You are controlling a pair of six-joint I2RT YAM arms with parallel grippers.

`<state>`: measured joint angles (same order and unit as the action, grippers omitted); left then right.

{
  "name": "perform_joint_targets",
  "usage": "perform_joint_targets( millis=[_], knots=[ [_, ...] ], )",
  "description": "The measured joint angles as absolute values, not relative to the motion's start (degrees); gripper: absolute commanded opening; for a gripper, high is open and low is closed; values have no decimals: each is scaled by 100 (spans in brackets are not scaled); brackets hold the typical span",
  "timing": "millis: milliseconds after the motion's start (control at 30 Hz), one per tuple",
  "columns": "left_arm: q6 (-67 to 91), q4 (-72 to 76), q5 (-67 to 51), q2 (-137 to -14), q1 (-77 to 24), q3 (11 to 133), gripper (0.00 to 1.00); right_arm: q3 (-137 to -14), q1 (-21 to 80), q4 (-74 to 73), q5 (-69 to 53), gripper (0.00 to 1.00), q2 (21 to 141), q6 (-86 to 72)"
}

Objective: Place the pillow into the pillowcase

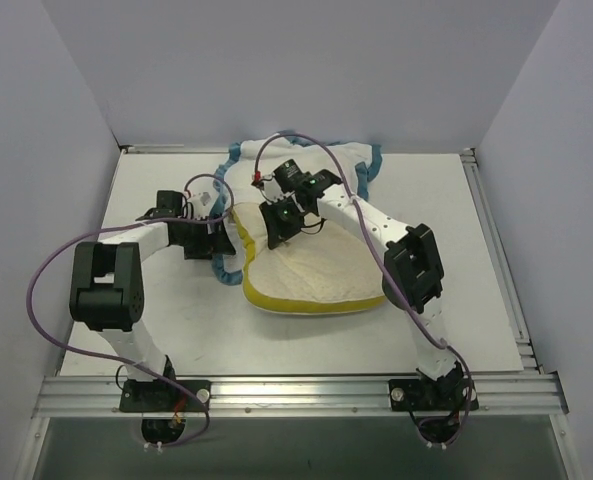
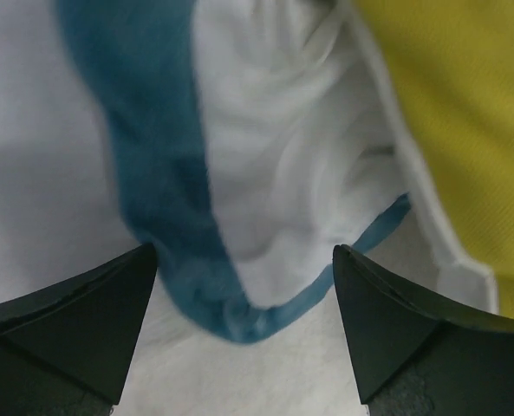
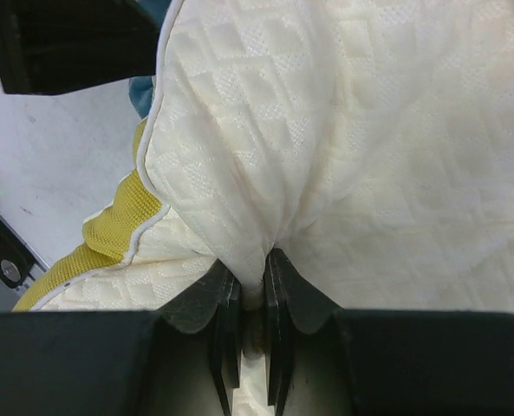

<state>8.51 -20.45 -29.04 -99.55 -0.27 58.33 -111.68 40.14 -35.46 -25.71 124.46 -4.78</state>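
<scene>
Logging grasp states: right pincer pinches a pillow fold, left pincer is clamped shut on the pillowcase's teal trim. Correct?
No: the left wrist view shows the left pincer open, straddling the pillowcase trim. The right pincer does pinch the pillow.

White table (image 1: 176,330), plain pale walls (image 1: 306,70) on left, far and right sides. Aluminium rail (image 1: 306,392) runs along the near edge. Second rail (image 1: 496,250) runs near-to-far down the table's right side.
</scene>
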Motion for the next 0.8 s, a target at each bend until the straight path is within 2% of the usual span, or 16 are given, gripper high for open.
perform_joint_targets(
  millis=[33, 133, 167, 267, 400, 567, 667, 800],
  knots=[
    [941, -1918, -2910, -10075, -152, 5876, 91, -11089, 4016, -3535, -2587, 0, 12392, -504],
    [1238, -1566, -2934, -10442, -478, 6208, 64, -10825, 3988, -3494, -2622, 0, 12223, -611],
    [1304, -1490, -2932, -10567, -556, 6292, 40, -10737, 3970, -3476, -2644, 0, 12160, -657],
    [1422, -1487, -3083, -10731, -674, 6313, 0, -10514, 3861, -3387, -2663, 0, 11942, -893],
    [1271, -1855, -3747, -10370, -628, 6099, 0, -10486, 3653, -3251, -2523, 0, 11736, -1194],
    [158, -3461, -4606, -8882, -722, 6176, 0, -10490, 3662, -3214, -1935, 0, 11618, -1439],
    [-893, -4668, -4919, -8232, -1153, 6650, 0, -10484, 3835, -3232, -1404, 0, 11618, -1520],
    [-1857, -5725, -5041, -8108, -1925, 6993, 0, -10442, 4115, -3173, -744, 0, 11791, -1651]
  ],
)
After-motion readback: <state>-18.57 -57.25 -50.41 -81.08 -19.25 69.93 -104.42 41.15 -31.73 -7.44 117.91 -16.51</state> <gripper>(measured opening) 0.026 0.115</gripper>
